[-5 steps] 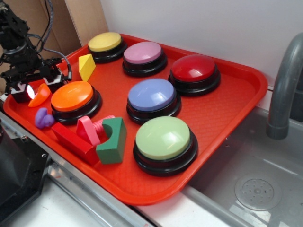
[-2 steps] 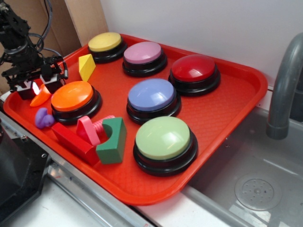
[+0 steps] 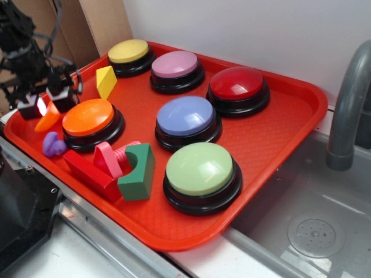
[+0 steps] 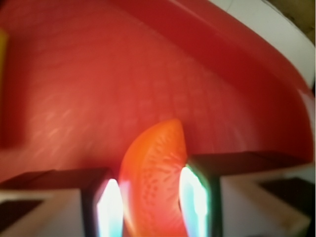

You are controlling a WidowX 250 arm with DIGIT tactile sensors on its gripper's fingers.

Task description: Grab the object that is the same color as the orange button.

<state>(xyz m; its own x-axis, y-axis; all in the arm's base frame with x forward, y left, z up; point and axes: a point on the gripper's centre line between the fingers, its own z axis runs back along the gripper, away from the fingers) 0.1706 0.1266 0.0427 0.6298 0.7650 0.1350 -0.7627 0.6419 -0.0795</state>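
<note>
At the far left of the red tray (image 3: 278, 145), the end effector (image 3: 42, 106) is closed narrowly on the orange slice piece (image 3: 46, 120), its two fingers (image 4: 200, 195) pressing the piece's flat sides in the wrist view. The slice sits just left of the orange button (image 3: 90, 120), close to the tray's left rim. A purple piece (image 3: 53, 145) lies nearer, beside that button.

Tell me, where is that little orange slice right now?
The orange slice sits between the tool's two fingers at the tray's left edge in the exterior view, just left of the orange button.
</note>
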